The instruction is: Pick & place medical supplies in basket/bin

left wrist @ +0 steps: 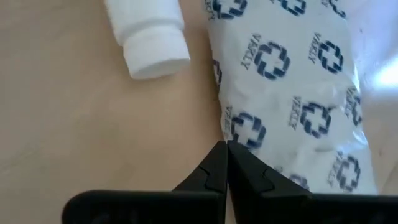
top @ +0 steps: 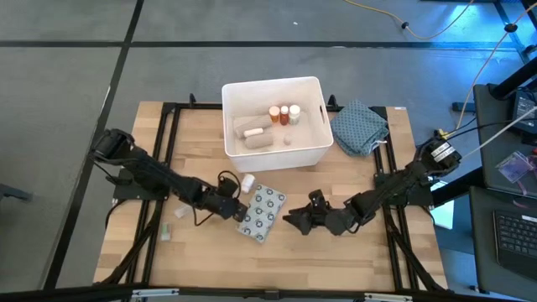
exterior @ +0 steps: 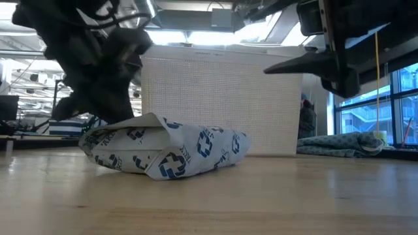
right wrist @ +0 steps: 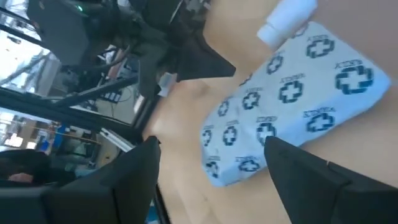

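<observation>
The packet [top: 263, 212] lies flat on the table [top: 352, 260] near its front, between the two arms, and looks like the step in hand. The left gripper [left wrist: 225, 163] sits at the packet's near-left edge with its fingers pressed together, tips touching the wrapper's rim; whether any film is pinched between them cannot be told. The right gripper [right wrist: 211, 177] hovers just right of the packet with its fingers spread wide and nothing between them.

To do this well, one gripper probably needs an edge lifted clear of the wood, since a flat soft packet offers little to bite. The low view shows the packet's left end already humped up, a likely place to grip.

Just behind the packet a white bottle [top: 247, 182] lies on its side, close enough to be knocked by a careless sweep.

Farther back stands the bin [top: 315, 153], already holding rolls [top: 252, 131] and capped bottles [top: 284, 113]; the carry is short, over its near wall.
</observation>
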